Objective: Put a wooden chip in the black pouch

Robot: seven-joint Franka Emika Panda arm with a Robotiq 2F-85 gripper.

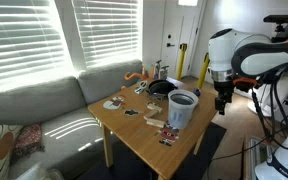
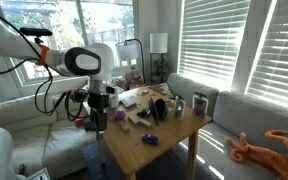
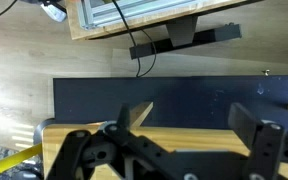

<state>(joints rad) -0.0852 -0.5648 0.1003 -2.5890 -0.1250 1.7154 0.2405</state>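
Note:
The black pouch is a low round receptacle with a wide mouth near the far side of the wooden table. The taller pale cup stands just in front of it. Flat wooden chips lie on the table beside the cup, with one more nearer the front edge. My gripper hangs open and empty just off the table's edge, apart from all of them. It also shows in an exterior view. In the wrist view my gripper's fingers spread over the table edge.
A grey sofa runs along the window side. An orange toy lies on the sofa, and other small items lie at the table's far end. A dark rug lies on the floor beside the table. Cables and a stand are beyond it.

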